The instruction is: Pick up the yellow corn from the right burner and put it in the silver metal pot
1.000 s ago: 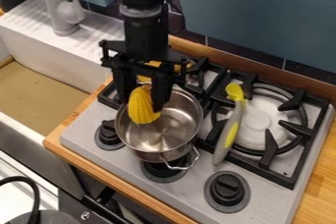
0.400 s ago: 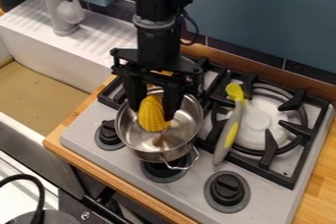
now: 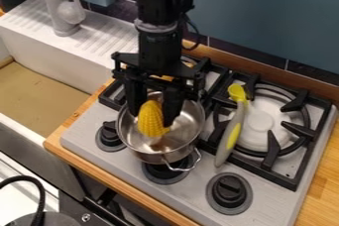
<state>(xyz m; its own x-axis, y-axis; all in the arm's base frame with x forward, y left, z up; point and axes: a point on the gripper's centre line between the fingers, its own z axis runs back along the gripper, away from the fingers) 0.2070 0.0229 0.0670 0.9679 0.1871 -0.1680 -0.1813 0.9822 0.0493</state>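
Observation:
The black gripper (image 3: 153,116) hangs down inside the silver pot (image 3: 182,144), its two fingers closed on the sides of a yellow corn cob (image 3: 151,121). The cob stands roughly upright between them, its rounded lower end close above the pot's bottom; whether it touches the bottom, I cannot tell. The pot sits on the left burner of the stove, its wire handle toward the front.
A grey and yellow spoon (image 3: 232,131) lies along the middle of the stove (image 3: 192,185), right of the pot. Beside it is the right burner grate (image 3: 271,150). Black knobs line the front. On the left are a sink (image 3: 39,91) and a faucet (image 3: 64,14).
The gripper and the corn cob in its grasp have shifted a little right and down, deeper into the pot. Since the middle frame there is only slight movement. Pot and spoon are unmoved.

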